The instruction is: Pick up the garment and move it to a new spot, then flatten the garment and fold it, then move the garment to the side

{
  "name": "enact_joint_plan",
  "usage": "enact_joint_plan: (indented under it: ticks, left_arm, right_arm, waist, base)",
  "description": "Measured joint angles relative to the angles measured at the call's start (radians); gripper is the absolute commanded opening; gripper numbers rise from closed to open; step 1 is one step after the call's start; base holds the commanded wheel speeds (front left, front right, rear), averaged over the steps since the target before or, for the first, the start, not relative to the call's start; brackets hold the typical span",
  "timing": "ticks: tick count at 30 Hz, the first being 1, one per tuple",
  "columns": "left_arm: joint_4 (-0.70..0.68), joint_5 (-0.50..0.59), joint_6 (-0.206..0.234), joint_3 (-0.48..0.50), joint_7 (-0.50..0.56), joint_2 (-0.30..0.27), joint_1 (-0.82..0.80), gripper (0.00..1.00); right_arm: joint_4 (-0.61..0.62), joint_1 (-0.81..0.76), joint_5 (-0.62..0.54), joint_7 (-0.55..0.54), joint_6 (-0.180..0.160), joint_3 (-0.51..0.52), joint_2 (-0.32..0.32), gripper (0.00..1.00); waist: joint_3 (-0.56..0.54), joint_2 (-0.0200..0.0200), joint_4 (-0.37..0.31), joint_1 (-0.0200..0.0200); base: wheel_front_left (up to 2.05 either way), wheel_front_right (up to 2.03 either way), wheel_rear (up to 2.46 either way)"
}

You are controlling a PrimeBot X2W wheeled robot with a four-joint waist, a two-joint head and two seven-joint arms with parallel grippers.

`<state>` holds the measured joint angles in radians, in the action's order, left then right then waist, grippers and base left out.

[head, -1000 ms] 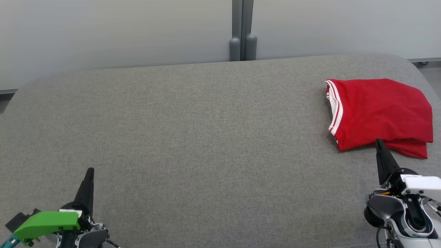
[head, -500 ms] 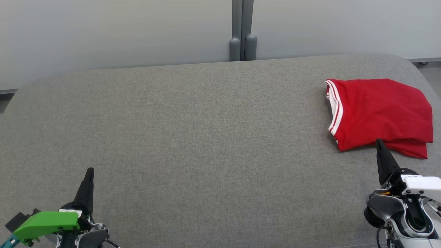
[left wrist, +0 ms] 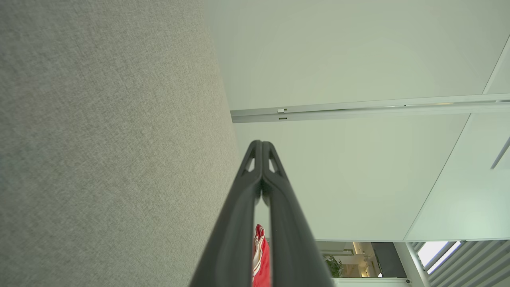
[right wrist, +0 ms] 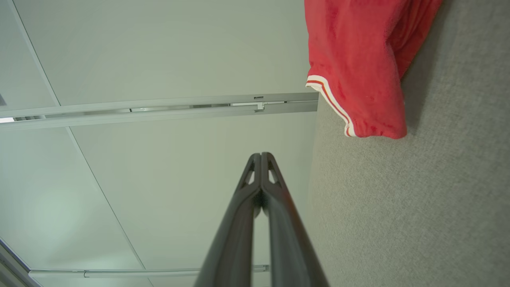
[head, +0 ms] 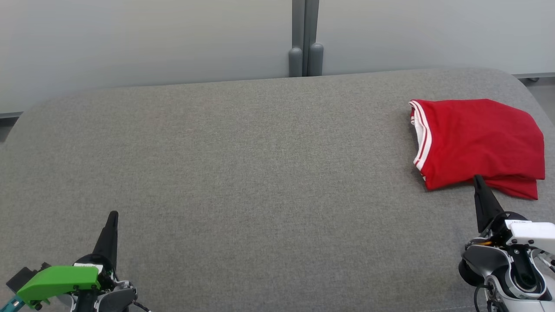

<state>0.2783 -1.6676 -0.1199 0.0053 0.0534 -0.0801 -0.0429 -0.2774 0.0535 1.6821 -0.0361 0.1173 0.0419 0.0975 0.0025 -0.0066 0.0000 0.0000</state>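
- While both arms sit at the near edge of the head view, the left gripper [head: 113, 213] is at lower left with a green cover [head: 58, 281] on its wrist, fingers pointing away over the grey padded surface [head: 260, 182]
- Left gripper: fingers pressed together, tips meeting, nothing between them
- Left wrist view: a narrow slit is open lower down the shanks, and through it shows a far-off sliver of the red garment [left wrist: 262, 259]
- Right gripper [head: 476, 177] at lower right, white housing [head: 531, 232] behind it; fingers closed tip to tip, empty
- Head view: right fingertip lines up with the garment's near edge
- Right wrist view: clear gap between tip and cloth, so near, not touching
- Garment: red, with white stripes along one hem
- Garment is folded into a rough rectangle of several layers and lies flat on the padded surface
- Position: far right of the surface, close to its right edge
- Striped hem faces the middle of the surface; a lower layer sticks out at the near right corner
- Garment is well apart from the left gripper, with a wide stretch of grey fabric between them
- Far edge of the surface runs across the view with rounded corners
- Beyond it are pale wall panels [head: 151, 39], meeting at a grey upright post [head: 305, 39] behind the middle of the far edge
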Motion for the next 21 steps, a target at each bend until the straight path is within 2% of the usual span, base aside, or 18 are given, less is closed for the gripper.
enact_joint_plan:
  ticks: [21]
  left_arm:
    - [0.001,0.000,0.000,0.002,0.000,0.000,0.000,0.00]
  right_arm:
    - [-0.002,0.000,0.000,0.000,0.000,0.002,-0.001,0.00]
  waist:
    - [0.000,0.0000,0.000,0.0000]
  base:
    - [0.00,0.00,0.00]
